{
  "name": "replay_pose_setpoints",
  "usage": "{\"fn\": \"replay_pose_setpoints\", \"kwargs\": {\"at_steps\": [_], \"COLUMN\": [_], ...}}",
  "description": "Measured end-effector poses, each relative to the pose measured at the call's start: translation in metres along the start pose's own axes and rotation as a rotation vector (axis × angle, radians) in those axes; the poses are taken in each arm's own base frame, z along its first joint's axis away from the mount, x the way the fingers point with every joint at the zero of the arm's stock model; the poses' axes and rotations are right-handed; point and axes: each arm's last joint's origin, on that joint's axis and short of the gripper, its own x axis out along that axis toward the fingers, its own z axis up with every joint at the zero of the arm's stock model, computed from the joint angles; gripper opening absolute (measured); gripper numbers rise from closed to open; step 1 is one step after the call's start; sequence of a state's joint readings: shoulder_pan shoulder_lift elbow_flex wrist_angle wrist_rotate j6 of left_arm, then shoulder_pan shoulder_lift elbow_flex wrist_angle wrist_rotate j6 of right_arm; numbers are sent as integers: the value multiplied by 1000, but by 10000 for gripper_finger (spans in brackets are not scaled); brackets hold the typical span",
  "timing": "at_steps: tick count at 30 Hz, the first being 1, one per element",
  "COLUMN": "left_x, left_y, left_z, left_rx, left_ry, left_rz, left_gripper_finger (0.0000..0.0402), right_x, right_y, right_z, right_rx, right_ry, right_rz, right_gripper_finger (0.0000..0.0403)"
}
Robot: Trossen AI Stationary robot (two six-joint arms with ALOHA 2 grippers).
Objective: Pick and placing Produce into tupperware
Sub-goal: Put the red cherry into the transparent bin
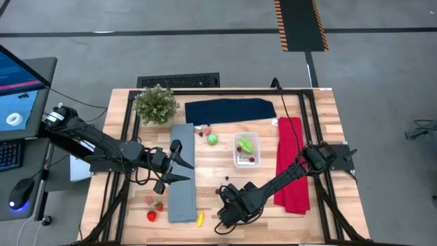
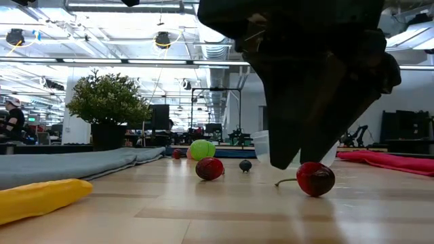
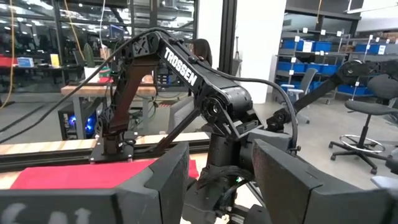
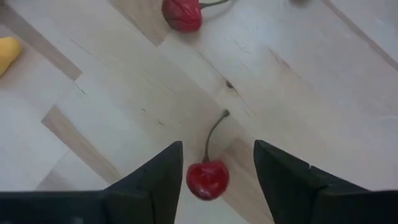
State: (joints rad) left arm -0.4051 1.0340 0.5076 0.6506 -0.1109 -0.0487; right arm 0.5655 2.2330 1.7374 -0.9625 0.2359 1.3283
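Note:
A dark red cherry [image 4: 207, 179] lies on the wooden table near its front edge, its stem pointing away from my right gripper [image 4: 217, 146]. That gripper points down over it, open, with one finger on either side and a small gap to each. A second cherry [image 4: 181, 14] lies a little farther off, and a yellow piece [image 1: 200, 219] lies to its left. The clear tupperware [image 1: 246, 151] stands at mid-table with a lime-green piece and cherries inside. A green piece [image 1: 213, 139] and red strawberries [image 1: 153, 210] lie loose on the table. My left gripper [image 1: 179, 164] hovers open above the grey cloth.
A grey cloth [image 1: 181, 181] lies left of centre, a navy cloth [image 1: 229, 110] at the back and a red cloth [image 1: 291, 164] on the right under the right arm. A potted plant [image 1: 156, 103] stands at the back left. Black frame rails run along the table's edges.

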Motion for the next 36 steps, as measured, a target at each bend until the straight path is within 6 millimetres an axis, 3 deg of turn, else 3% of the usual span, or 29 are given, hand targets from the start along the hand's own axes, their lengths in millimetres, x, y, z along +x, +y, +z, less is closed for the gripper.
{"fn": "replay_pose_setpoints", "kwargs": {"at_steps": [22, 36], "left_x": [0, 0], "left_y": [0, 0], "left_z": [0, 0], "left_rx": [-2, -18], "left_ry": [-3, -4], "left_rz": [-1, -2], "left_gripper_finger": [167, 167], "right_x": [6, 6], "right_y": [3, 3], "right_z": [-1, -2], "right_rx": [-9, -13], "right_ry": [8, 25], "right_rz": [14, 20], "right_gripper_finger": [187, 122]}}
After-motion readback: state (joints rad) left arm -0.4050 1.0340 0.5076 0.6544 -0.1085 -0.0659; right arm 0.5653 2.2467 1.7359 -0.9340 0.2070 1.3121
